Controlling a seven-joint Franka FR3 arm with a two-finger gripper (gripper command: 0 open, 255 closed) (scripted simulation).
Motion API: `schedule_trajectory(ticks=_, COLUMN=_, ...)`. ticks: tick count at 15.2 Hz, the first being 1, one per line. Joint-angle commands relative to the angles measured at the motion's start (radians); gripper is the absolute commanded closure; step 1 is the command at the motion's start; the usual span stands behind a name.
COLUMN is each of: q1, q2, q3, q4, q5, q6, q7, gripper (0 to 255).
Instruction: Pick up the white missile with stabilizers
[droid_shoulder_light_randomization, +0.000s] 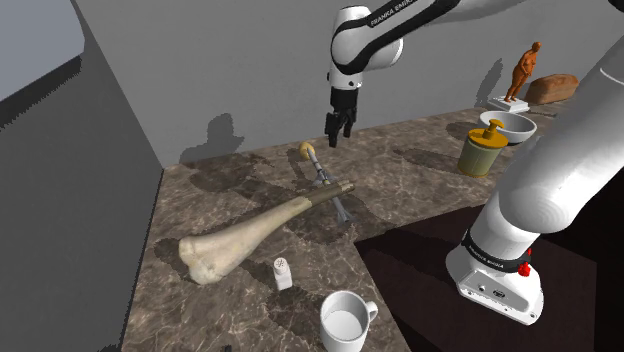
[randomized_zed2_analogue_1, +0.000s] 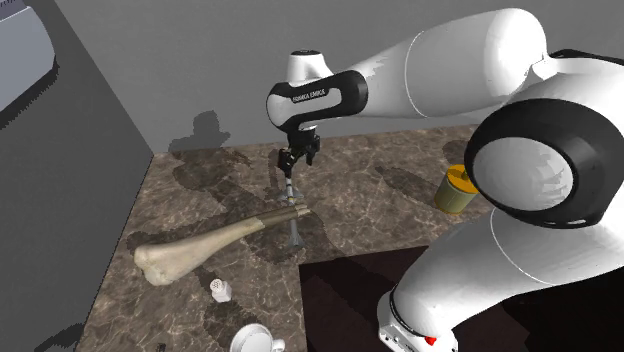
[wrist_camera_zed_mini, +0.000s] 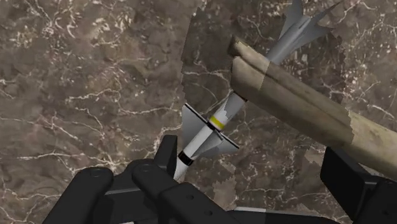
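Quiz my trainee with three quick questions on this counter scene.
1. True or false: the black end effector grips the slim white missile with grey fins.
2. What lies across the missile? A: white mug. B: long tan bone. C: small white shaker.
3. Fill in: the end effector's fingers stand ____ (open or shut).
Key: 1 false; 2 B; 3 open.

One missile (wrist_camera_zed_mini: 207, 130), one bone (droid_shoulder_light_randomization: 250, 232), one mug (droid_shoulder_light_randomization: 345, 322), one shaker (droid_shoulder_light_randomization: 283, 273), one bowl (droid_shoulder_light_randomization: 507, 126).

Both exterior views overlook the counter (droid_shoulder_light_randomization: 420, 150); wrist looks close.
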Motion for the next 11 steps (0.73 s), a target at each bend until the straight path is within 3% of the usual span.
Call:
schedule_trajectory(ticks=1, q1=0.002, q2=0.074, q3=-0.006, q4=0.019, q5=0.013, q6=0.031, q7=-0.034, gripper=0)
schedule_trajectory(ticks=9, q1=0.000, q2=0.385, q3=-0.003, q4=0.141, q5=0.070, q6=0.124, q7=-0.152, gripper=0)
schedule_trajectory(ticks=11, q1=0.000, q2=0.404, q3=-0.001, q4=0.137, q5=0.075, q6=0.147, q7=-0.159, gripper=0)
